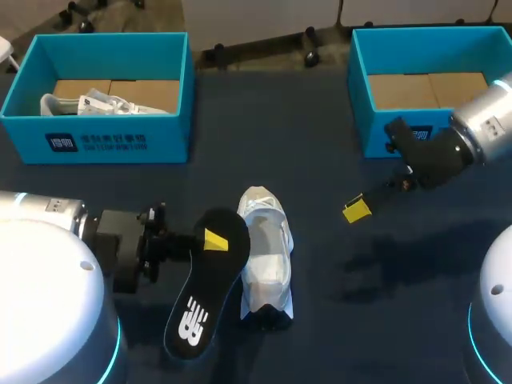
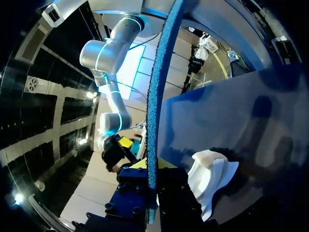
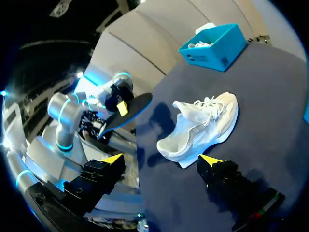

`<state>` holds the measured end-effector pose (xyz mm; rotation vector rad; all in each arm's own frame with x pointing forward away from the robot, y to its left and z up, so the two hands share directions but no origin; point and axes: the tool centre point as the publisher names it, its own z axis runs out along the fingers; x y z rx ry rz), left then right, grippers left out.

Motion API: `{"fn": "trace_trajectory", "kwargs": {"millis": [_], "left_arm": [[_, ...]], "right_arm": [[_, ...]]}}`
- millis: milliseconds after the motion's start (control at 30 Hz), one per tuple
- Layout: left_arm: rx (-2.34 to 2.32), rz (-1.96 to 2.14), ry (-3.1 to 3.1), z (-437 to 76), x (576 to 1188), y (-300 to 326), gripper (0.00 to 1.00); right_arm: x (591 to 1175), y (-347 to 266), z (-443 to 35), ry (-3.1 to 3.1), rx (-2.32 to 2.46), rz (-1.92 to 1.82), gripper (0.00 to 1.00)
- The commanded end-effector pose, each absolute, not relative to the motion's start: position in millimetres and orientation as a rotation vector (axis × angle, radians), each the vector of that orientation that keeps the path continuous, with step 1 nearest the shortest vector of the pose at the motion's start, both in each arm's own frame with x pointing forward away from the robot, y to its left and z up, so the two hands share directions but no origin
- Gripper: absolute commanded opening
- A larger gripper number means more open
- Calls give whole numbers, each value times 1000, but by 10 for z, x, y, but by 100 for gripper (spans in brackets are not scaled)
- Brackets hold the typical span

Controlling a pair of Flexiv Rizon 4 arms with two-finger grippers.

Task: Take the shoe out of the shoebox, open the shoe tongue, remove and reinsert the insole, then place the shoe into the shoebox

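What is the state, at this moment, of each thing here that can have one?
White lace-up sneaker: outside the boxes, standing on its sole.
Black insole: outside the sneaker, held in the air.
Left gripper: shut on the insole.
Right gripper: open, holding nothing.
Left blue shoebox: open, another white shoe inside.
Right blue shoebox: open.

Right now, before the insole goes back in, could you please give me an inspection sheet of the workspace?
Surface: dark table, no spill seen.
Job's things: white shoe stands mid-table; black insole is out, held up beside it; right shoebox holds no shoe.
Clutter: left shoebox holds a second shoe.
Grippers: left gripper shut on the insole; right gripper open, holding nothing.
Cables: some hang by the right arm, off the table.
Surroundings: wheeled chair legs on the floor behind the table.
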<state>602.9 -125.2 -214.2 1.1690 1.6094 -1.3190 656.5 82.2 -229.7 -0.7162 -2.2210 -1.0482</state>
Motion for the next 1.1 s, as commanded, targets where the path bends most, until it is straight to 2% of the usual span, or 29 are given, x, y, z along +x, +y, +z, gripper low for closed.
{"fn": "trace_trajectory", "kwargs": {"millis": [33,467,933,1100], "left_arm": [[1170,-1316,1610,-2137,6017,-1249,0],[1006,-1704,1639,-2053,5921,-1522,0],[993,-1714,1669,-2049,5910,-1524,0],[918,-1691,1712,-1992,5687,-1594,0]], "right_arm": [[6616,851,-2253,-2302,-625,-865,100],[6544,628,-2331,-2773,-246,-725,100],[6486,619,-2389,-2797,-201,-667,100],[6380,737,-2358,-3057,-1,-501,100]]}}
